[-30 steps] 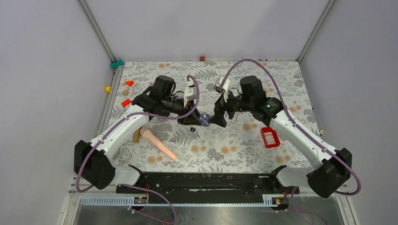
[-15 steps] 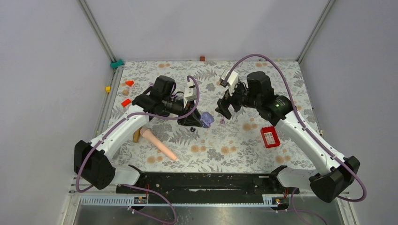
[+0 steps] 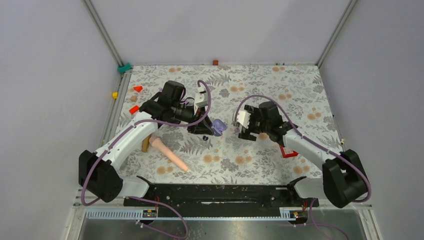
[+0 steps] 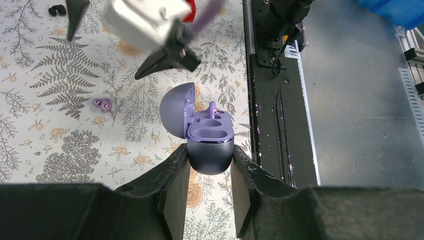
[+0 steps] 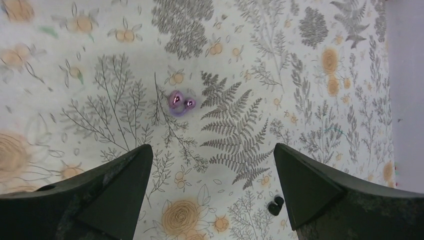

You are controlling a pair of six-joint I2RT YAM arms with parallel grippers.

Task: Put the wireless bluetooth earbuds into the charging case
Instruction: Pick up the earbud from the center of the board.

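Sockets inside the open charging case were hard to read; I could not tell whether a bud sat there. My left pincer was clamped on its base. My right pincer stood wide apart, holding nothing, above 1 purple earbud lying on the desk. 2 black earbuds lay nearby.

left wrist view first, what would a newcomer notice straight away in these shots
The open purple charging case, clamped in the left pincer near the middle of the floral table. Then the loose purple earbud lying on the table, with the right pincer wide open above it.
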